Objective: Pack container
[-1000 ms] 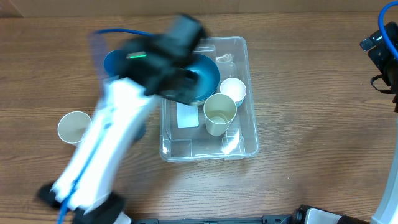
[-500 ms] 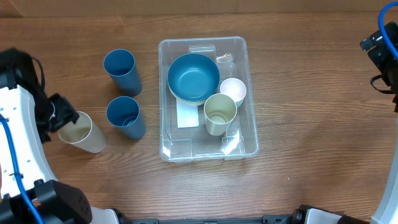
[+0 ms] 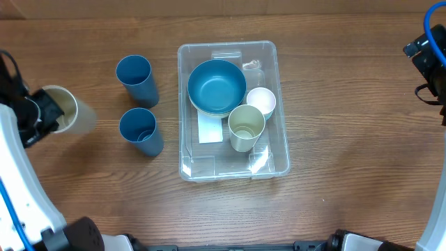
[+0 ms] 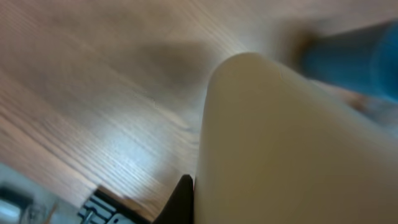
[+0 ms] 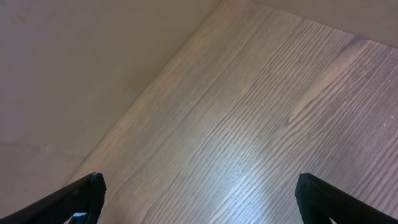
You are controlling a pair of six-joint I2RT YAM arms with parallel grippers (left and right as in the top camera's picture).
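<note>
"Overhead view first: where did the large clear plastic rectangular bin (image 3: 216, 166) lie against the left claw (image 3: 35, 117)?" asked the first.

"Well apart from it, out near the middle of the brown wood-grain table (image 3: 348, 139)," said the second. "A tall dark-blue cup (image 3: 134, 79) and a second dark-blue cup (image 3: 141, 131) stood upright between that claw and the bin, nearer the bin's wall than the claw."

"And what did the claw have?"

"It was closed on a cream tapered cup (image 3: 70, 111), held about upright. In the left wrist view that cup filled the lower right of the frame, with one black fingertip (image 4: 183, 198) showing at its edge."

"What lay in the bin?"

"A round blue bowl (image 3: 216, 86) on the side nearer the left claw. A small white cup (image 3: 261, 101) and another cream cup (image 3: 245, 127) stood on the side away from it, and a white rectangular label (image 3: 209, 130) lay on the base."

"The right claw (image 5: 199, 186)?"

"Spread wide in the right wrist view, with nothing between its fingers and only wood grain below. Overhead, that arm sat at the table's edge, well apart from the bin."
</note>
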